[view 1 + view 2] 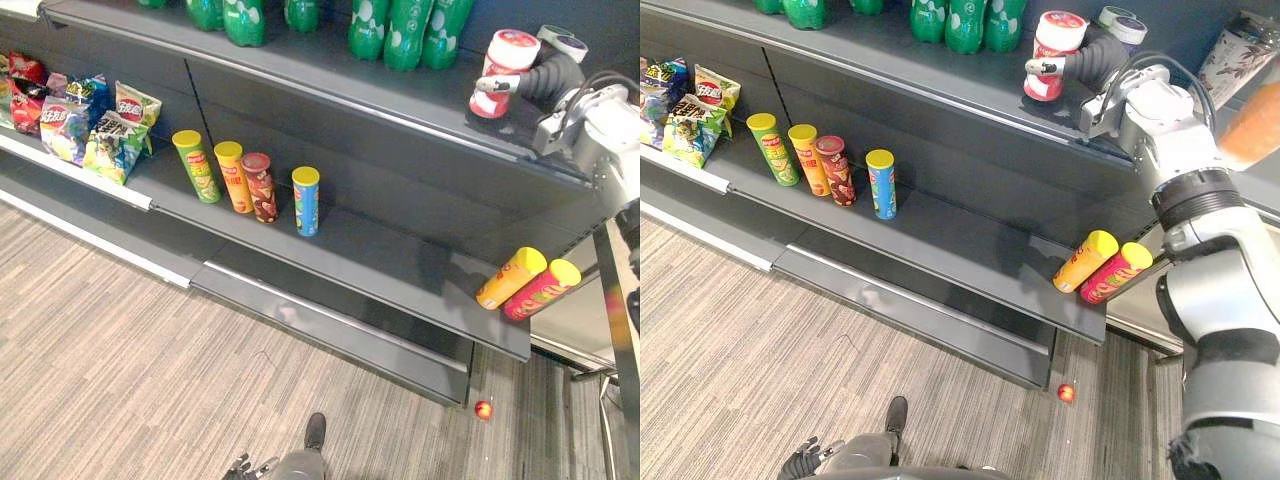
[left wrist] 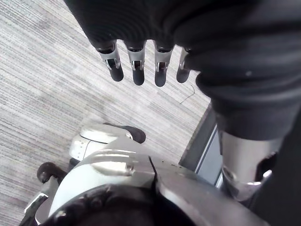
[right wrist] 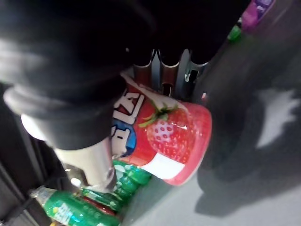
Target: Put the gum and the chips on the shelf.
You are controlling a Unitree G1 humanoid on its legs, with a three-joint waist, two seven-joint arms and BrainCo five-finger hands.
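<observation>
The gum tub [image 1: 503, 68], red and white with a strawberry picture [image 3: 171, 136], is at the right end of the upper shelf [image 1: 330, 75]. My right hand [image 1: 1095, 55] is shut on it, fingers [image 3: 167, 75] behind it and thumb in front. The tub leans a little; I cannot tell whether its base touches the shelf. Several upright chip cans [image 1: 258, 185] stand on the middle shelf [image 1: 400, 270]. A yellow can [image 1: 511, 277] and a red can [image 1: 542, 288] stand at its right end. My left hand [image 2: 136, 66] hangs low by the floor, fingers relaxed and holding nothing.
Green bottles [image 1: 400, 30] line the upper shelf left of the tub, and another tub [image 1: 560, 42] stands behind my right hand. Chip bags [image 1: 95, 125] fill the far-left shelf. A small red ball [image 1: 484, 410] lies on the floor below the shelf's right end.
</observation>
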